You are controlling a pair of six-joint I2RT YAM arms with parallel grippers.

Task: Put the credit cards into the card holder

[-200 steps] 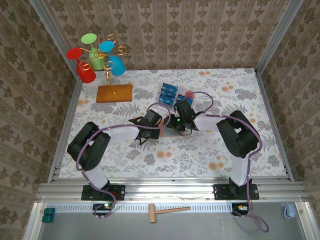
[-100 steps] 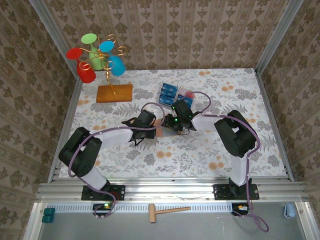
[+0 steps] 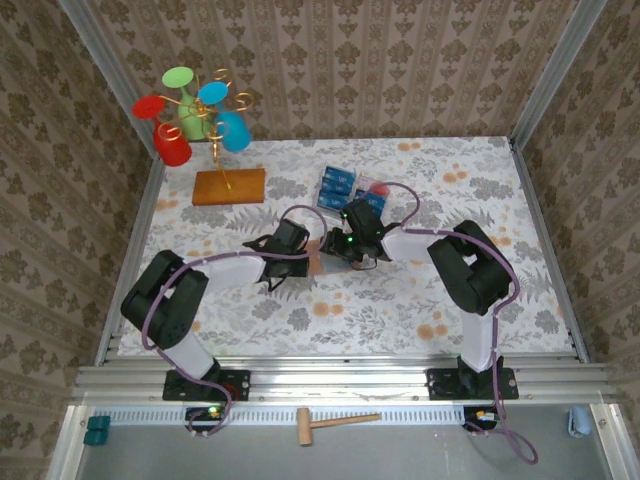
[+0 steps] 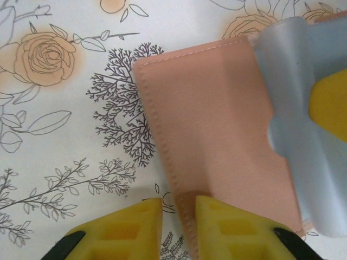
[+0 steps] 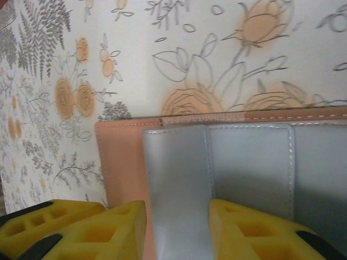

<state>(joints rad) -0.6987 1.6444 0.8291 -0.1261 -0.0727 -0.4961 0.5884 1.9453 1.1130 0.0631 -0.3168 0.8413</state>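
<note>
Holder [image 4: 217,135]: flat tan leather-like wallet with a pale stitched border and a grey-blue lining inside.
Flap [image 5: 179,179]: grey-blue inner leaf with stitched seams, lying over the tan cover beneath the open right fingers.
Holder place: on the table [image 3: 480,200], directly between the two grippers, which face each other nose to nose over it.
Right gripper [image 5: 178,230]: jaws partly apart and above the flap, neither yellow pad [image 5: 103,230] gripping it. The gap between them is empty.
Left gripper [image 4: 179,219]: yellow pads close together with a narrow gap, straddling the holder's stitched edge, one over the table and one over the tan cover. I cannot tell whether they pinch it.
Axis from left gripper: the stitched long edge runs away from the pads, leaning slightly left as it goes.
Axis from right gripper: the tan cover's edge lies crosswise ahead of the fingers, and the flap's seams run toward them.
Cards [image 3: 338,186]: blue stack beyond the right gripper and near it, just beside a clear tray [image 3: 376,188] with a red spot.
</note>
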